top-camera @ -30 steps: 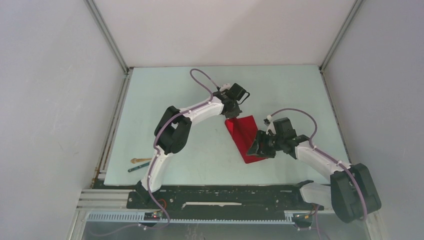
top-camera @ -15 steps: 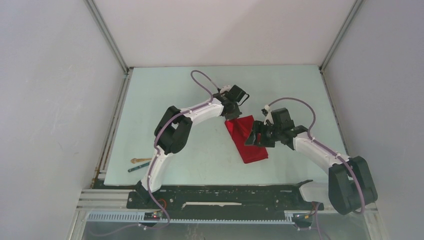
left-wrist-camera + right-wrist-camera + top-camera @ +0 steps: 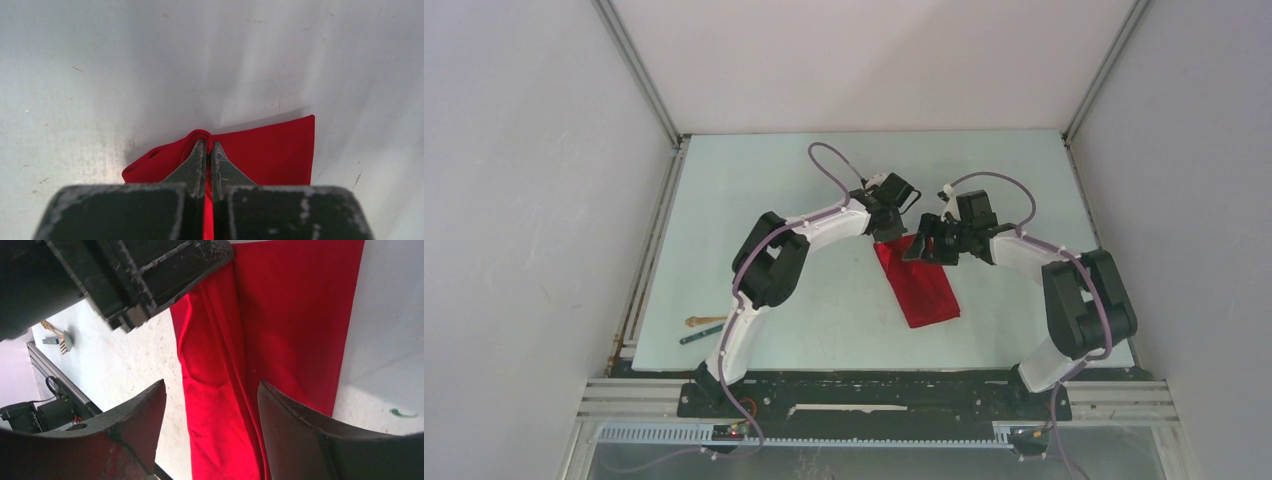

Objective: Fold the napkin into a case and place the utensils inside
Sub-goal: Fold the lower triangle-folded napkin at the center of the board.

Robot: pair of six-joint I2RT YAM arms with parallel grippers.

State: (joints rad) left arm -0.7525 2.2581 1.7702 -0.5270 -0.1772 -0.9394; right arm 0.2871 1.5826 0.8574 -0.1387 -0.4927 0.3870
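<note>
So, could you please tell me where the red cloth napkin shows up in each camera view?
Top external: red cloth napkin, mid-frame, slanting down-right.
Left wrist: bottom centre, pinched.
Right wrist: upper middle, running downward.
Shared landmark: dark left fingers gripping its far end.

Lighting: bright, even, diffuse from above; soft grey shadow on the table (image 3: 100,75) just beyond the napkin (image 3: 270,145) in the left wrist view, pale glare patches farther beyond it; top view sharp, evenly lit; right wrist view sharp on the napkin, shaded and dark nearest the lens.
</note>
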